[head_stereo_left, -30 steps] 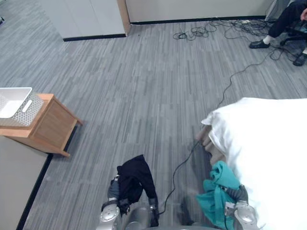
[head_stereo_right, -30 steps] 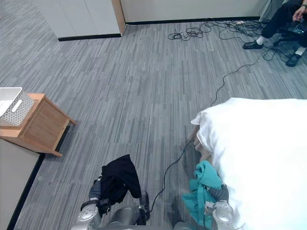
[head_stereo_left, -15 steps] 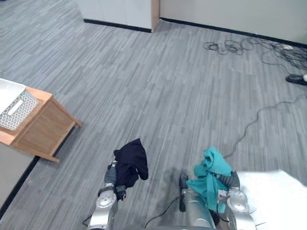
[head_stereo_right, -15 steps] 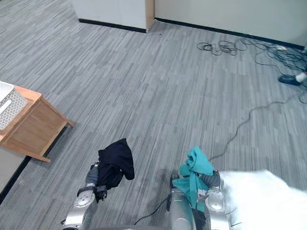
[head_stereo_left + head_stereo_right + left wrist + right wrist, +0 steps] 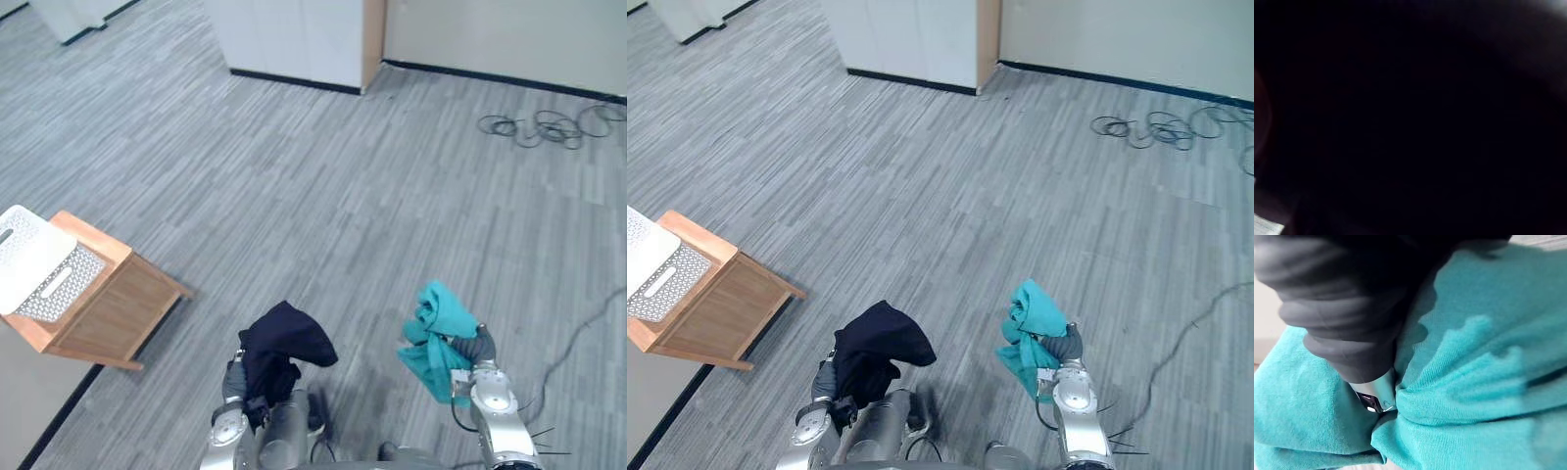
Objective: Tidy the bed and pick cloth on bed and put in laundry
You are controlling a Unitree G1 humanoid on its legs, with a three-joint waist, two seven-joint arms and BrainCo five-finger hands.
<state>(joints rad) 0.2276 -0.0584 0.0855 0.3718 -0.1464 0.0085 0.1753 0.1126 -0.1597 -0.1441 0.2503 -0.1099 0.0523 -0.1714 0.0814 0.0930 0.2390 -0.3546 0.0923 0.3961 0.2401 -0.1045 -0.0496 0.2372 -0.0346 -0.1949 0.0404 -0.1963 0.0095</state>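
Observation:
A black cloth (image 5: 282, 346) sits bunched over my left hand (image 5: 234, 380) at the lower left, and it darkens the left wrist view (image 5: 1410, 117). A teal cloth (image 5: 437, 331) is held up at the lower right by my right hand (image 5: 481, 350). In the right wrist view the teal cloth (image 5: 1474, 357) wraps round the hand, with folds pinched beside one silver finger (image 5: 1374, 394). A white perforated laundry basket (image 5: 39, 274) rests on a low wooden table (image 5: 118, 308) at the far left.
Grey striped carpet (image 5: 323, 196) stretches ahead. A pale cabinet with a wooden edge (image 5: 304, 39) stands against the far wall. Coiled black cables (image 5: 539, 125) lie on the floor at the upper right.
The camera has swung left, so the white bed and the seated person have left the picture. Both hands still carry their cloths. The teal cloth now sits higher, over the carpet.

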